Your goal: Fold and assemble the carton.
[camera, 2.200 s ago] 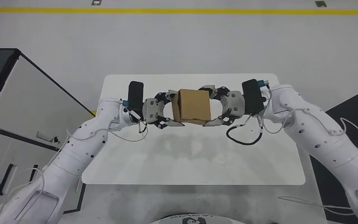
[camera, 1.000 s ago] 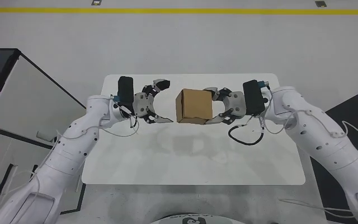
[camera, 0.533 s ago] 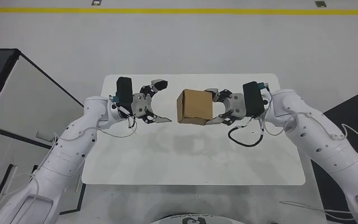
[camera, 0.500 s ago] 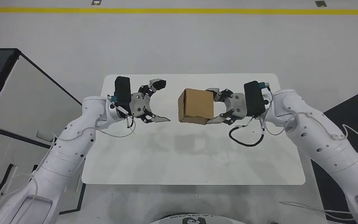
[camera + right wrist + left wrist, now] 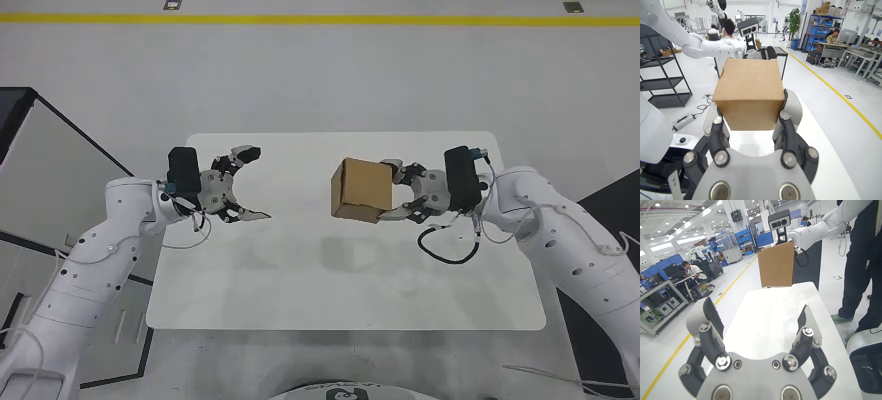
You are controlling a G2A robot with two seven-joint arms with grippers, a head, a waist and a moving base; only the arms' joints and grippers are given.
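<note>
The right jaws are pinching the brown carton (image 5: pixel 362 189) (image 5: pixel 748 94) (image 5: pixel 776 265) by two opposite sides, holding it off the desk (image 5: pixel 340 290) above the right half, toward the far edge. The left jaws are hanging spread and empty near the desk's left edge, well apart from the carton.

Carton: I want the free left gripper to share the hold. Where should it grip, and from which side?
Probably the carton end facing the left gripper, spanning its two opposite side walls. The right gripper clamps the far end, holding it clear of the table, so this end is unobstructed. Come level from the robot's left, jaws open as now.
</note>
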